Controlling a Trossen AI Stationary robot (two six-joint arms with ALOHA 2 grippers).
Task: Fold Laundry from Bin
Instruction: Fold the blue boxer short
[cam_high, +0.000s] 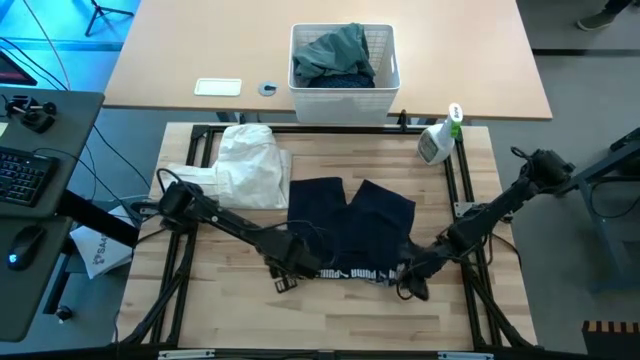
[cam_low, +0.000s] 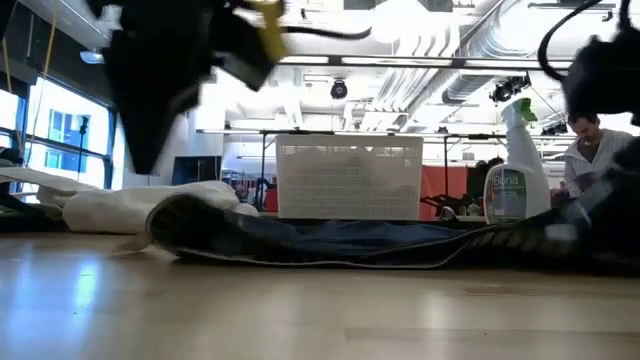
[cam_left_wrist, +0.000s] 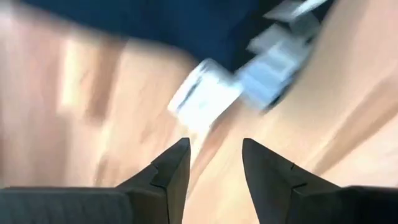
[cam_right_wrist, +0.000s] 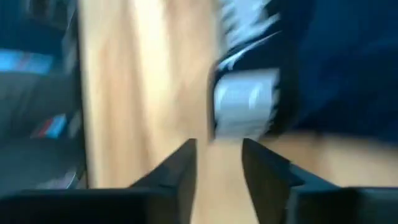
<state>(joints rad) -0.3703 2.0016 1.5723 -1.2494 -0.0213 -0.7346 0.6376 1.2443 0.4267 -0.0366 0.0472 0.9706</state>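
The black Puma piece (cam_high: 350, 232) lies flat on the table, its lettered hem just ahead of both grippers. The left gripper (cam_left_wrist: 214, 163) and right gripper (cam_right_wrist: 219, 160) stand parted, holding nothing. Risk: backing off could snag and drag the hem, rumpling the spread.

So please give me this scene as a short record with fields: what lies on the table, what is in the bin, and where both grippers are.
spread garment: black Puma shorts, flat on the wooden table, lettered waistband at the near edge
set aside: white cloth, beside the shorts
bin: holds grey-green top
left gripper: open, empty, at the waistband's left end
right gripper: open, empty, at the waistband's right end
other: spray bottle
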